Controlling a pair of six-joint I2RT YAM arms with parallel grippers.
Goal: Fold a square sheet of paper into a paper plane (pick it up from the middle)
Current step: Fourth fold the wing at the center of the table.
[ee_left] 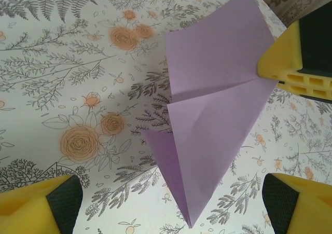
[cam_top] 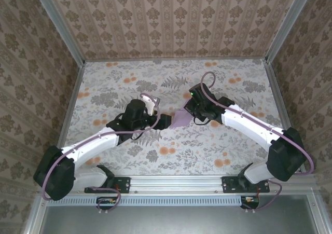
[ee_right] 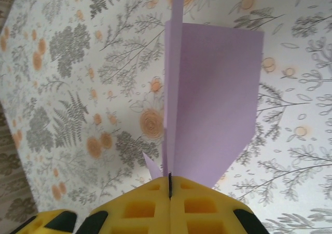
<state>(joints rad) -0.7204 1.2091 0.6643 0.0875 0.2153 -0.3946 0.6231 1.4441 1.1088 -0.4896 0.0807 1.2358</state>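
The lavender sheet of paper is folded into a pointed dart shape with a centre crease and two wings, held above the floral tabletop between the two arms. My right gripper is shut on the paper at its centre fold, and the wings spread away from the jaws. One of its yellow fingers pinches the wide end of the paper in the left wrist view. My left gripper is open, its fingers standing wide on either side of the pointed tip without touching it.
The floral-patterned tabletop lies under both arms. Patterned walls and metal frame rails close in the back and sides. The arm bases sit on the rail at the near edge.
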